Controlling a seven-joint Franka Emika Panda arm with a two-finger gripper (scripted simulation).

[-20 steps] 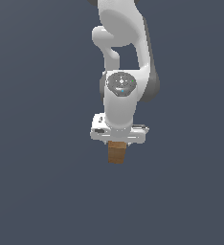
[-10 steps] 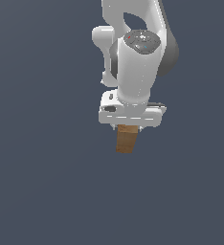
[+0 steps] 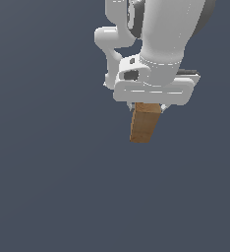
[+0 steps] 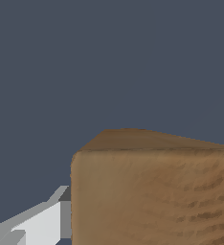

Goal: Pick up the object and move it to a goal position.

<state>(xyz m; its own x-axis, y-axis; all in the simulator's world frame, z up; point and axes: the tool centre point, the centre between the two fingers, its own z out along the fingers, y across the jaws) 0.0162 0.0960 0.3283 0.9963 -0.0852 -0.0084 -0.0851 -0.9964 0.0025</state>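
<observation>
1. Exterior view: the gripper point(image 3: 147, 109) hangs in the upper right part, its fingers pinching the top of the object point(image 3: 144, 124), which juts down below the white hand, slightly tilted.
2. Plain grey-blue background lies open on every side of the block; nothing touches its lower end.
3. Wrist view: the object point(image 4: 152, 191) fills the near corner, a tan-brown, wood-grained rectangular block with softly rounded edges, one pale grey finger point(image 4: 42, 222) against its side.
4. Arm point(image 3: 161, 39) shells are smooth, glossy white and rounded.
</observation>
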